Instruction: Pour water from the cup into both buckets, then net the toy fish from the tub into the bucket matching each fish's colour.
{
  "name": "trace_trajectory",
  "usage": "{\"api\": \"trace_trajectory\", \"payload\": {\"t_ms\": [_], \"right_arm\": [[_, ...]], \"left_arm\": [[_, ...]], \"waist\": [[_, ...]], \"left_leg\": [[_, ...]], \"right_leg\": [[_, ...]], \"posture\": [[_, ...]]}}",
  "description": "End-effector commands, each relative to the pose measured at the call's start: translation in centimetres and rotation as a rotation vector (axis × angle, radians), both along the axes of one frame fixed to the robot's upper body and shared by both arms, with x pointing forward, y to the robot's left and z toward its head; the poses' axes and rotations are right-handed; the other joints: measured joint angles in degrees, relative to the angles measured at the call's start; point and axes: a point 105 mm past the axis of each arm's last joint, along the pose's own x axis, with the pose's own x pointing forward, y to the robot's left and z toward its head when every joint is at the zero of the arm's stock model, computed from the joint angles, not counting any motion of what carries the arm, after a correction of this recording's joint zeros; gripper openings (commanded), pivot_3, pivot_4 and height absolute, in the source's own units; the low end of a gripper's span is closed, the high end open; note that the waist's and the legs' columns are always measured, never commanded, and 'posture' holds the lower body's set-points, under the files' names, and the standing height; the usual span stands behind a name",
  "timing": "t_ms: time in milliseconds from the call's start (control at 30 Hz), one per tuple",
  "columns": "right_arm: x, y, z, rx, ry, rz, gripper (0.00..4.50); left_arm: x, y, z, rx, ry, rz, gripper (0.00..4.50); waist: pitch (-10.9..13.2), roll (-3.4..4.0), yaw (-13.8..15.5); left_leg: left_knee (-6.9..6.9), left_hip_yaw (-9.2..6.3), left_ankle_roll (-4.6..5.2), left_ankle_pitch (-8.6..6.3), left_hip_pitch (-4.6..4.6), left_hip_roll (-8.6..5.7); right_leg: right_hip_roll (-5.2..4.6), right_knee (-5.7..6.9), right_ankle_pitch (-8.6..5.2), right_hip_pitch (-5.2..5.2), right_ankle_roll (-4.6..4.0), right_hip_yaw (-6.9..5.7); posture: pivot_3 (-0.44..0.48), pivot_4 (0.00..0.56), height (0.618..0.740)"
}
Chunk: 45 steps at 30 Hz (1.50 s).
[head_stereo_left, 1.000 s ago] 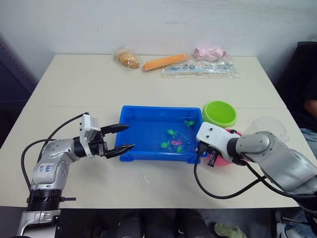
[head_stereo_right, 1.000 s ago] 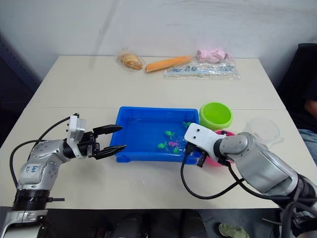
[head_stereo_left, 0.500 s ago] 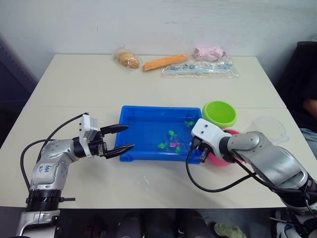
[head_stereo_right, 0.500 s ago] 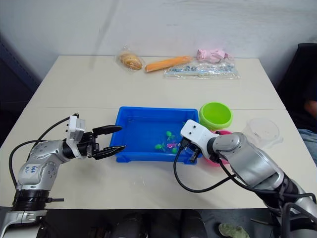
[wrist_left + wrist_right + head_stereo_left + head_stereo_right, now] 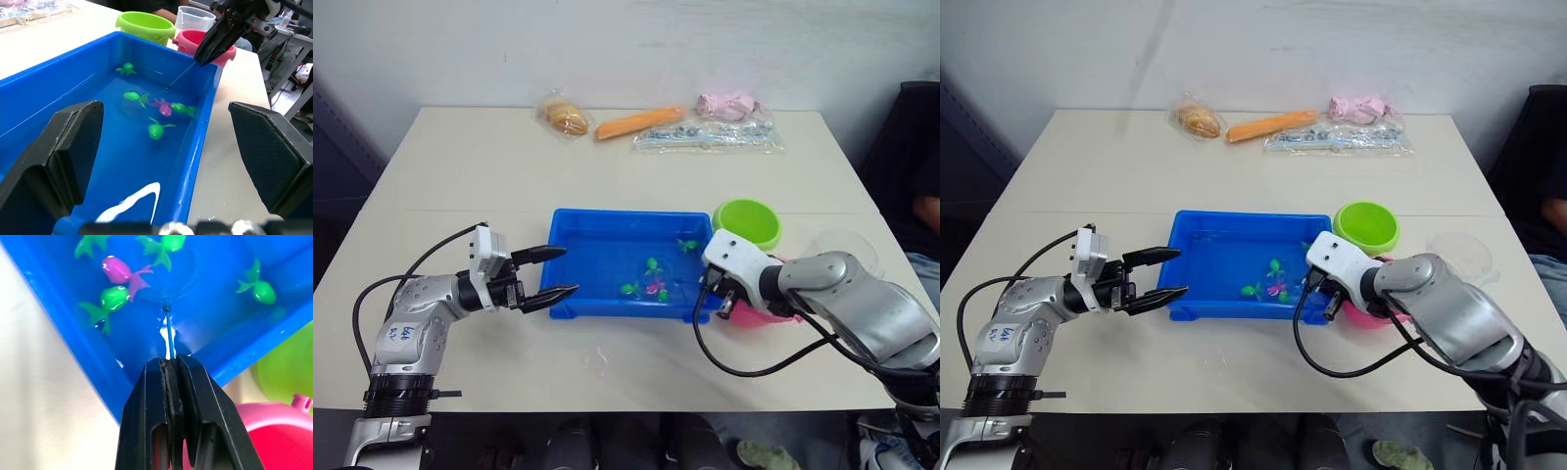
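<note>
The blue tub [image 5: 626, 213] holds water and several toy fish, among them a green one [image 5: 653, 263] and a pink one [image 5: 658, 287]. My right gripper [image 5: 722, 301] is at the tub's right end, shut on the net's thin handle [image 5: 168, 333]. The handle slants down into the water near the fish, and the hoop is hard to make out. The green bucket [image 5: 747, 223] stands behind my right gripper. The pink bucket [image 5: 766, 313] is partly hidden by that arm. The clear cup [image 5: 847, 249] stands further right. My left gripper [image 5: 570, 271] is open at the tub's left end, holding nothing.
Along the table's far edge lie a bagged bun [image 5: 566, 118], an orange carrot-shaped item [image 5: 641, 121], a pink bundle [image 5: 728, 104] and a clear plastic packet [image 5: 707, 135]. A person [image 5: 926, 210] sits past the table's right side.
My right gripper swung left towards the tub with the net, then eased back right a little. The fish drifted slightly. My left arm has not moved.
</note>
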Motion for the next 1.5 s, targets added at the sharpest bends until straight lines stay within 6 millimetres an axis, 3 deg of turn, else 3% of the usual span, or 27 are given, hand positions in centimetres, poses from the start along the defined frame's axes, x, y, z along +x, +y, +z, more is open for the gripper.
{"api": "trace_trajectory", "payload": {"t_ms": [33,667,900,1333,1500], "right_arm": [[-1.0,0.6,1.7,0.075,0.0,0.066,0.0],[-0.5,1.1,0.5,0.069,0.012,0.085,0.0],[-0.2,2.2,-0.2,0.109,0.04,0.103,0.0],[1.2,3.8,0.8,0.143,-0.047,0.114,0.0],[1.8,3.3,0.7,0.12,-0.077,0.088,0.0]], "left_arm": [[-0.4,0.2,1.1,-0.005,-0.048,-0.012,4.41],[-0.6,0.2,1.1,-0.004,-0.049,-0.011,4.41],[-0.7,0.1,1.2,-0.006,-0.051,-0.01,4.41],[-0.7,0.6,0.9,0.002,-0.039,0.002,4.41],[-0.8,0.7,0.9,0.003,-0.039,0.002,4.41]], "waist": [[0.0,0.0,0.0],[0.0,0.0,-0.02],[0.0,0.0,-0.02],[0.0,0.0,-0.05],[0.0,0.0,-0.05]], "left_leg": [[-0.01,0.0,0.0,0.0,0.0,0.0],[-0.02,0.01,0.0,0.0,0.0,0.0],[-0.01,0.01,0.0,0.0,0.0,0.0],[-0.02,0.02,0.0,0.0,0.0,0.0],[-0.02,0.02,0.0,0.0,0.0,0.0]], "right_leg": [[0.0,0.0,0.0,-0.01,0.0,0.0],[-0.01,0.0,0.0,-0.01,0.0,0.0],[-0.01,0.0,0.0,-0.01,0.0,0.0],[0.0,-0.01,0.0,-0.01,0.0,0.0],[0.0,0.0,0.0,-0.01,0.0,-0.01]], "posture": [[0.0,0.15,0.74],[0.0,0.15,0.74],[0.0,0.15,0.74],[0.0,0.15,0.74],[0.0,0.15,0.74]]}}
